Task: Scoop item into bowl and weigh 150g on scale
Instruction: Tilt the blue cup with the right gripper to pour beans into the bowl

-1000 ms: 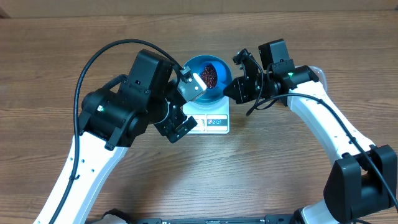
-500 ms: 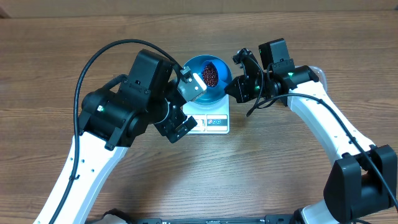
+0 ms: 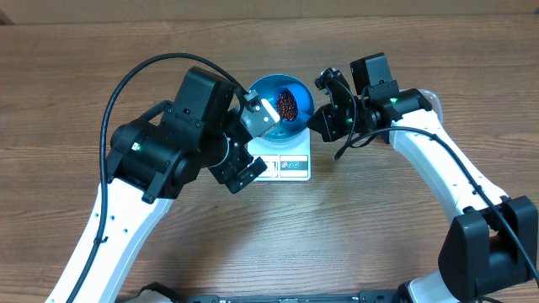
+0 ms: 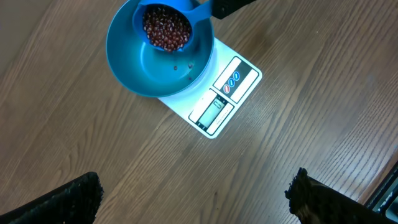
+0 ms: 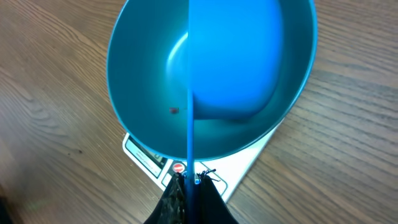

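Blue bowl (image 3: 290, 128) seated on a white scale (image 3: 290, 165) at the middle of a wooden table (image 3: 379, 236). Display window and round buttons showing just past the bowl's rim, on the robot's side.

Red-brown beans (image 3: 286, 103) heaped in a small blue scoop (image 4: 198, 14), over the side of the bowl nearest the right arm. Scoop inside the rim line, handle reaching out toward the right gripper (image 3: 318, 116). Only a few stray beans on the smooth floor of the bowl (image 4: 146, 68), well clear of the heap (image 4: 166, 28).

Right gripper (image 5: 189, 186) pinched tight on the thin scoop handle, with the underside of the scoop (image 5: 249, 56) filling much of that view above the bowl (image 5: 149, 81) and a corner of the scale (image 5: 142, 155).

Left gripper (image 3: 255, 145) spread as wide as possible, empty, hanging above the near left edge of the scale (image 4: 224, 93). Black fingers (image 4: 68, 199) far apart at the bottom corners of the left wrist view, touching nothing.
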Robot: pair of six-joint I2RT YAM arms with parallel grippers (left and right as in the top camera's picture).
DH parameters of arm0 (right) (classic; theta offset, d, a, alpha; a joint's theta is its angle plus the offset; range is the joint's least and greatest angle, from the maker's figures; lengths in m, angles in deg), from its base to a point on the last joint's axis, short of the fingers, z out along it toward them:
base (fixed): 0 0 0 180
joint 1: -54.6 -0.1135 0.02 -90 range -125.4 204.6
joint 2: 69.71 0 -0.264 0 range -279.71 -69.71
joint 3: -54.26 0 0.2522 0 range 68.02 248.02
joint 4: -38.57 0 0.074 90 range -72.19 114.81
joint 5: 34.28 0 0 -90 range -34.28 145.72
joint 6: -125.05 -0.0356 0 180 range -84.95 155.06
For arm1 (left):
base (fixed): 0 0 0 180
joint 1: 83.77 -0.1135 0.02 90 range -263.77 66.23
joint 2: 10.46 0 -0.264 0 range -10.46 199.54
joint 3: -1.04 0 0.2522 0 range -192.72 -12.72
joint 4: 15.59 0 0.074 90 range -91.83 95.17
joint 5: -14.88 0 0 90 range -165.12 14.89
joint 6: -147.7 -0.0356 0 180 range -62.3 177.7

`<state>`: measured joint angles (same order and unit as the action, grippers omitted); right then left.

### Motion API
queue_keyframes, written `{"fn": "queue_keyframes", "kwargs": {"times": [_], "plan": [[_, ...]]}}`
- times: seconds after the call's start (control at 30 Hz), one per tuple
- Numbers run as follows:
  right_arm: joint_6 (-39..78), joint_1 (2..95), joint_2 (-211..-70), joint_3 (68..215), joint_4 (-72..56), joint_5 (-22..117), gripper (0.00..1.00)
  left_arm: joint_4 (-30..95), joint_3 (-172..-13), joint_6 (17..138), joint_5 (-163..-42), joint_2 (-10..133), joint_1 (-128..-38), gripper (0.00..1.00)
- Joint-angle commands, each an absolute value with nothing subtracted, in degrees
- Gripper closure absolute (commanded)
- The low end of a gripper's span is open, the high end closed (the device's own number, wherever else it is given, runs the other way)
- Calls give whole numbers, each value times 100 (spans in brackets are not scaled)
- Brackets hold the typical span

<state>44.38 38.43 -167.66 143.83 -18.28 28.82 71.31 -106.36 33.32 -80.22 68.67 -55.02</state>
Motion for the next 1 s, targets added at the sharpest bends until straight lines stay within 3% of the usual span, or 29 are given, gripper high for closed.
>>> {"fn": "queue_keyframes", "kwargs": {"times": [0.0, 0.97], "plan": [[4717, 3815, -16637, 14578, -1786, 2915, 96, 7140, -10750, 3332, -8002, 6828, -5526, 1], [5362, 3583, -16637, 14578, -1496, 3413, 96, 7140, -10748, 3332, -8002, 6828, -5526, 0]]}}
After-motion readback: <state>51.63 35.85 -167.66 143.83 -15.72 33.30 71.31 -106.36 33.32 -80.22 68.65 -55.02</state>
